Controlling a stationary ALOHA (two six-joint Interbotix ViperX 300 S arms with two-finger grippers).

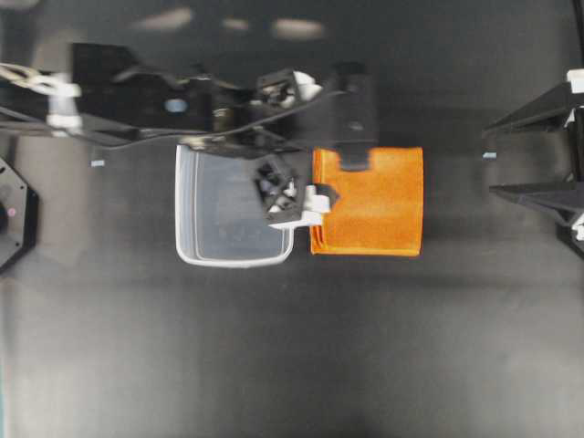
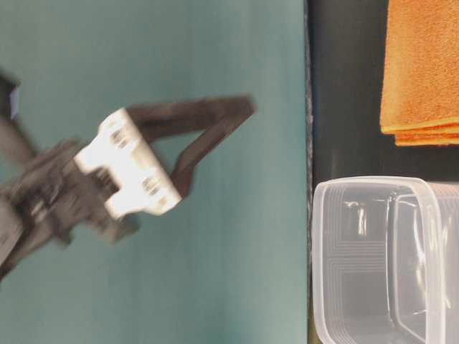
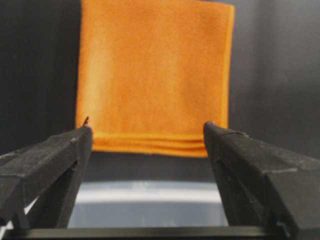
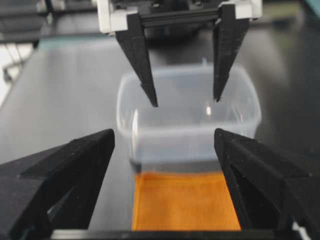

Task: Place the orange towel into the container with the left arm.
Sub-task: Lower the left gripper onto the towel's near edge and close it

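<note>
Orange towel: folded in several layers, roughly square, lying flat on the dark table just to the right of the container in the overhead view. Not in it yet.

Container: clear plastic tub, upright and with nothing inside that you can see. Its right rim sits close beside the towel's left edge.

Left gripper: you have it above the towel's left part, near the tub's rim. The jaws stand wide apart and hold nothing. From its wrist camera the stacked fold edges of the towel show between the fingers.

Right gripper: jaws wide too, nothing in them, at the far right and well apart from the towel.

How it will handle: probably light, soft and limp. It will likely sag and may unfold if you lift only the top layer.

Where to grip: judge the layered edge nearest the tub the best spot. Pinch through all layers there, then carry it across the rim.
</note>
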